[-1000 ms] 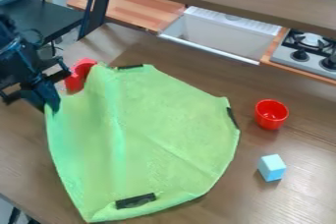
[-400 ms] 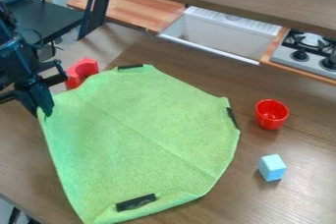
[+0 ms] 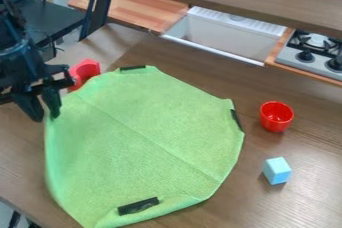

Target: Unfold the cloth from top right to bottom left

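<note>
Spread on the brown wooden table (image 3: 297, 199), you have the lime-green, many-sided fabric cloth (image 3: 160, 132). From its middle, the red, blocky, hard-looking object (image 3: 87, 68) sits at eleven o'clock, against its edge. The shiny red round bowl (image 3: 276, 116) lies between two and three, apart from it; the pale-blue, smooth cube (image 3: 276, 170) is at your bowl's six o'clock.

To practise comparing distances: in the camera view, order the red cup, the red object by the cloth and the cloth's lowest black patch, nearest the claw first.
1. Red object, at the upper left of the cloth
2. Lowest black patch, near the cloth's bottom edge
3. Red cup, beyond the cloth's right edge
</note>
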Robot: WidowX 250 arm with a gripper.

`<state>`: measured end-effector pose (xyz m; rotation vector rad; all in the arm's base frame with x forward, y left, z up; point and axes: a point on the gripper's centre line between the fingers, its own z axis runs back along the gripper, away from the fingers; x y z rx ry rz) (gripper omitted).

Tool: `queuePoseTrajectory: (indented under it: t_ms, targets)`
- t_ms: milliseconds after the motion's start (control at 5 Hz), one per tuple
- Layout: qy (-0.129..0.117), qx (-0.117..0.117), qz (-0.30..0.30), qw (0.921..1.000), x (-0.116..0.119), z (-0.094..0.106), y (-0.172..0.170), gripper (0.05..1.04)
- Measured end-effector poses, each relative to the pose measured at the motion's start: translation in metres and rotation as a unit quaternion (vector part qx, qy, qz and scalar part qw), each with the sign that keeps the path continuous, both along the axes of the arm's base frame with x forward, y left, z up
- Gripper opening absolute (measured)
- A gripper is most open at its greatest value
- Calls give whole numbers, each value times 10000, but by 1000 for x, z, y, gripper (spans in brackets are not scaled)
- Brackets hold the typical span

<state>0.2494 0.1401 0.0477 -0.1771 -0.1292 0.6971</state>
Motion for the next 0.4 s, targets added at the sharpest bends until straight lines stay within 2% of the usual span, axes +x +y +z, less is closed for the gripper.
queuePoseTrajectory:
  t_ms: [200, 400]
  targets:
    - [6, 121, -72, 9999, 5, 0, -5, 815]
    - [122, 77, -231, 9996, 10, 5, -21, 1002]
